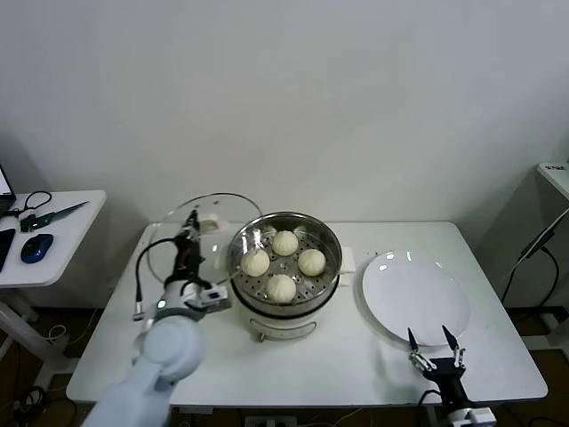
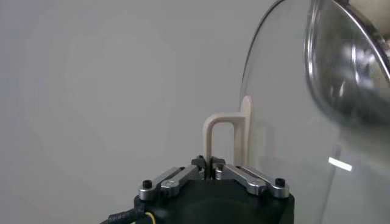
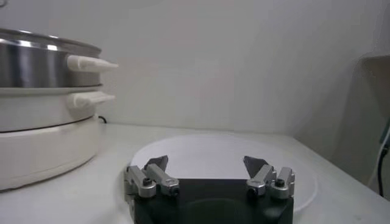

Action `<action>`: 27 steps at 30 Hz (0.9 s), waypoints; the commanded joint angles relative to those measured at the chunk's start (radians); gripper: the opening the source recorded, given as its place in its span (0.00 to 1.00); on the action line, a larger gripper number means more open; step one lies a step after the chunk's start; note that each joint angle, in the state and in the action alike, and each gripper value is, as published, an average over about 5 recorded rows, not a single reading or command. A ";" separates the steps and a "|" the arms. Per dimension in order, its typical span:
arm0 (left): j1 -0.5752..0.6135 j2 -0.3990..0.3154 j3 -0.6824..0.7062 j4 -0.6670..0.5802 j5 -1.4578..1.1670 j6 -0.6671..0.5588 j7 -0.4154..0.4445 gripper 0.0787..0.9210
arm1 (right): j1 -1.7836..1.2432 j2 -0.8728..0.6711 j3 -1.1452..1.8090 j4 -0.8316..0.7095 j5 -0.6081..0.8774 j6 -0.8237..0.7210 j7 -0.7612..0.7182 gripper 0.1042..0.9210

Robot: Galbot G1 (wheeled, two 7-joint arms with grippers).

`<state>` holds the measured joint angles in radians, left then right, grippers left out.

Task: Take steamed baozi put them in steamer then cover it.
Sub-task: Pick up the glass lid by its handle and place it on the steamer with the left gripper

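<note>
Four cream-white baozi [image 1: 284,263] lie in the shiny steel steamer [image 1: 329,238] on its cream-white pot base at the table's middle. My left gripper [image 1: 188,233] is shut on the white handle [image 2: 217,135] of the glass cover [image 1: 169,249], which it holds roughly level just left of the steamer. In the left wrist view the glass [image 2: 286,122] is seen next to the steamer's steel wall [image 2: 350,73]. My right gripper [image 1: 436,341] is open and empty near the table's front edge, just in front of the empty white plate [image 1: 414,298]; its own view shows the gripper [image 3: 206,163] before the plate [image 3: 213,155].
A side table [image 1: 62,236] at the far left carries a blue mouse [image 1: 34,249] and scissors. Another surface edge shows at the far right [image 1: 556,173]. The steamer's side handles [image 3: 91,63] point toward the plate.
</note>
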<state>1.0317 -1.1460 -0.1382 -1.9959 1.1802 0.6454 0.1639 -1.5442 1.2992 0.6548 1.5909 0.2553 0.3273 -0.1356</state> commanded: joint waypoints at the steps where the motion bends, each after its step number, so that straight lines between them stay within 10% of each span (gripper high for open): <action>1: -0.096 -0.107 0.189 -0.024 0.139 0.087 0.085 0.07 | 0.024 0.008 -0.010 -0.013 -0.025 -0.010 0.018 0.88; 27: -0.130 -0.385 0.320 0.269 0.332 0.088 0.060 0.07 | 0.021 0.025 -0.007 -0.034 -0.021 0.028 0.015 0.88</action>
<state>0.9148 -1.4723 0.1521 -1.7652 1.4809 0.7199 0.2257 -1.5223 1.3212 0.6479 1.5589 0.2361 0.3474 -0.1208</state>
